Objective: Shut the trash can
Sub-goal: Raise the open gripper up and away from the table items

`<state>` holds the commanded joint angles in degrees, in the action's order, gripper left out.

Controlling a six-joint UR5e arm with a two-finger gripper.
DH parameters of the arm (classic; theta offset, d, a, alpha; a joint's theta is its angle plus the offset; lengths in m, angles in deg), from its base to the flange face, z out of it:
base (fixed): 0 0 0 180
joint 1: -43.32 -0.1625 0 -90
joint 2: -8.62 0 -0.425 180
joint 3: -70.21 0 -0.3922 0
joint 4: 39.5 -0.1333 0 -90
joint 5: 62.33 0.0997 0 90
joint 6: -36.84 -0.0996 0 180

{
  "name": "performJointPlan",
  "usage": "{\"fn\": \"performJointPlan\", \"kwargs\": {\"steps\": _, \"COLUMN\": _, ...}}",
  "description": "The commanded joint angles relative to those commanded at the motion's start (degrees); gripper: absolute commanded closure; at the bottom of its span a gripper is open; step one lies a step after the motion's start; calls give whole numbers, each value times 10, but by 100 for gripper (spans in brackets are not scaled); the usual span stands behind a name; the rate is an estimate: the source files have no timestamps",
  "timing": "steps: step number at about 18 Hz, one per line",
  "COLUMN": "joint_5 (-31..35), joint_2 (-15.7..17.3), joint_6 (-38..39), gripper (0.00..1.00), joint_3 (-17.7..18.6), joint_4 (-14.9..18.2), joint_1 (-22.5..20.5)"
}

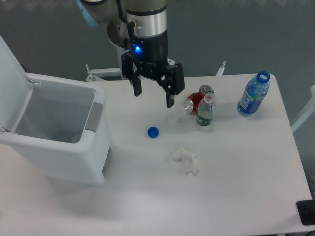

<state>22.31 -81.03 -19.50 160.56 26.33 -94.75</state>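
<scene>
- The trash can, a large white boxy bin with a grey front latch, is sitting at the table's left, lid standing up.
- The gripper is hovering with fingers spread wide, holding nothing.

A white desk with a smooth, matte top fills most of the view, lit evenly with only soft shadows. Behind it lies a dark grey floor. Thin white metal brackets stick up at the desk's far edge. A small black object sits at the lower right corner.
</scene>
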Motion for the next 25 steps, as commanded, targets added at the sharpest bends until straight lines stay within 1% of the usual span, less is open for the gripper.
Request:
{"fn": "performJointPlan", "kwargs": {"steps": 8, "joint_5": 2, "joint_2": 46, "joint_6": 7, "gripper": 0, "joint_3": 4, "joint_4": 4, "joint_1": 2}}
{"fn": "performJointPlan", "kwargs": {"steps": 9, "joint_5": 2, "joint_2": 52, "joint_6": 29, "gripper": 0, "joint_3": 5, "joint_4": 5, "joint_1": 2}}
{"fn": "performJointPlan", "kwargs": {"steps": 12, "joint_5": -3, "joint_2": 70, "joint_6": 133, "gripper": 0, "joint_3": 4, "joint_4": 5, "joint_1": 6}}
{"fn": "performJointPlan", "kwargs": {"steps": 16, "joint_5": -7, "joint_2": 90, "joint_6": 181, "gripper": 0, "joint_3": 5, "joint_4": 5, "joint_1": 39}}
{"fn": "performJointPlan", "kwargs": {"steps": 17, "joint_5": -15, "joint_2": 93, "joint_6": 207, "gripper": 0, "joint_3": 5, "joint_4": 4, "joint_1": 48}}
{"fn": "performJointPlan", "kwargs": {"steps": 20, "joint_5": -51, "joint_2": 102, "joint_6": 326, "gripper": 0, "joint_3": 4, "joint_4": 1, "joint_1": 67}}
{"fn": "performJointPlan", "kwargs": {"steps": 23, "joint_5": -75, "joint_2": 108, "joint_6": 368, "gripper": 0, "joint_3": -4, "joint_4": -4, "joint_1": 86}}
{"fn": "performJointPlan", "kwargs": {"steps": 25, "joint_5": -102, "joint_2": 115, "joint_6": 410, "gripper": 0, "joint_3": -10, "joint_4": -8, "joint_1": 100}}
